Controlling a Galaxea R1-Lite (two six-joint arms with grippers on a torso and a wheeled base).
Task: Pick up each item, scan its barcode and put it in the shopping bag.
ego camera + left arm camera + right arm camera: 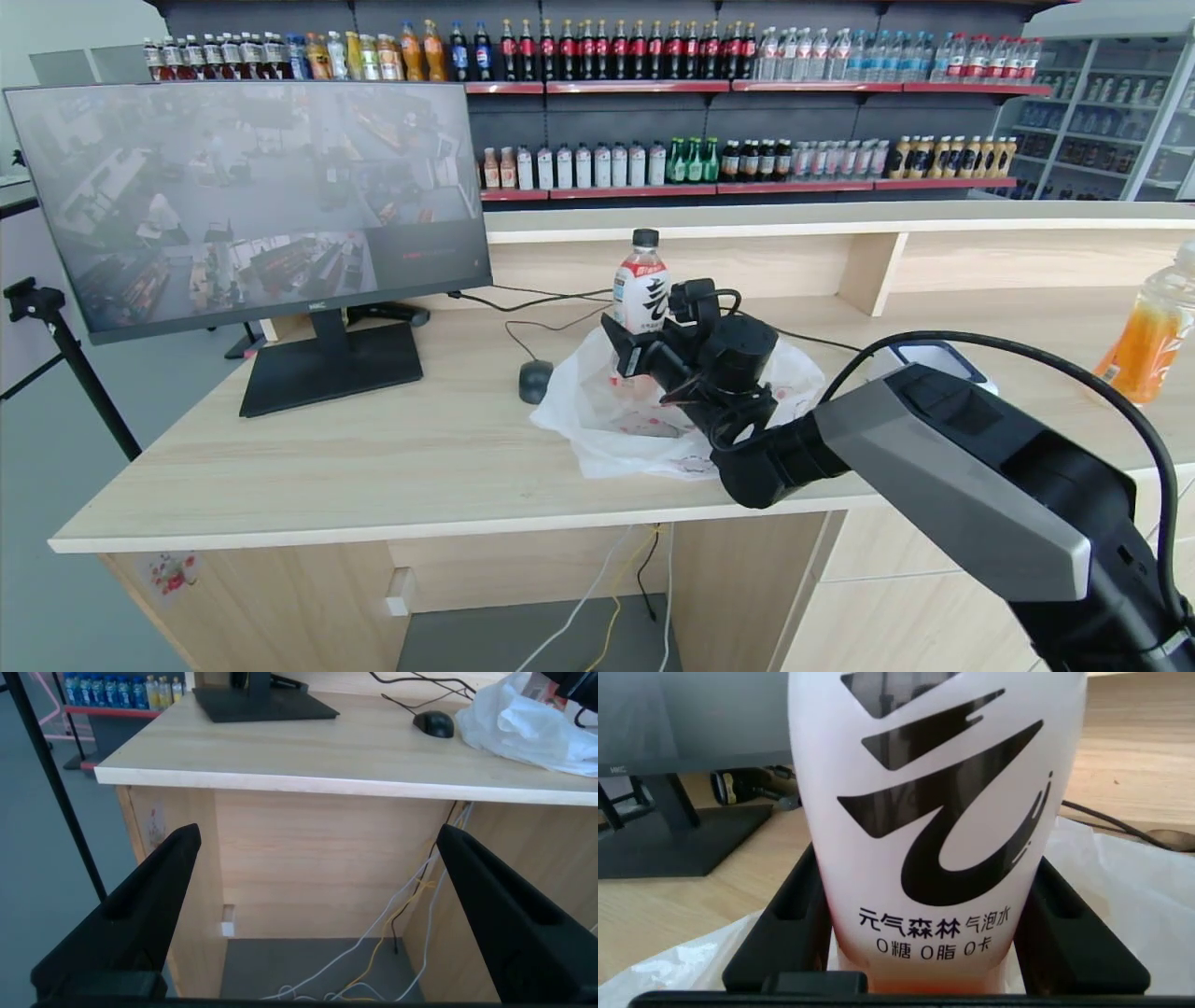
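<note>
The bottle [640, 289] stands upright in the right gripper [642, 359], whose fingers [789, 919] are clamped on its lower body from both sides. It has a black cap, a white wrap with bold black strokes across it, and pale pink drink showing at the base [938, 812]. It hangs just above the white shopping bag [611, 434], which lies crumpled and open about midway along the counter [373, 457], close to its front edge.

The left gripper [318, 845] is at about the level of the counter top, facing the front panel near the left corner, its jaws spread wide with nothing between them.

A dark mouse [535, 380] rests just beside the bag on the side towards the left edge, its cord running to the back. A large monitor [247, 201] on a flat black stand fills the back left part. Near the right edge stand a white device [934, 359] and an orange drink bottle [1148, 336]. Loose cables [411, 915] hang under the counter.

Behind the counter, red-edged shelves [747, 86] carry rows of bottled drinks. A black tripod [56, 345] stands off the left edge.
</note>
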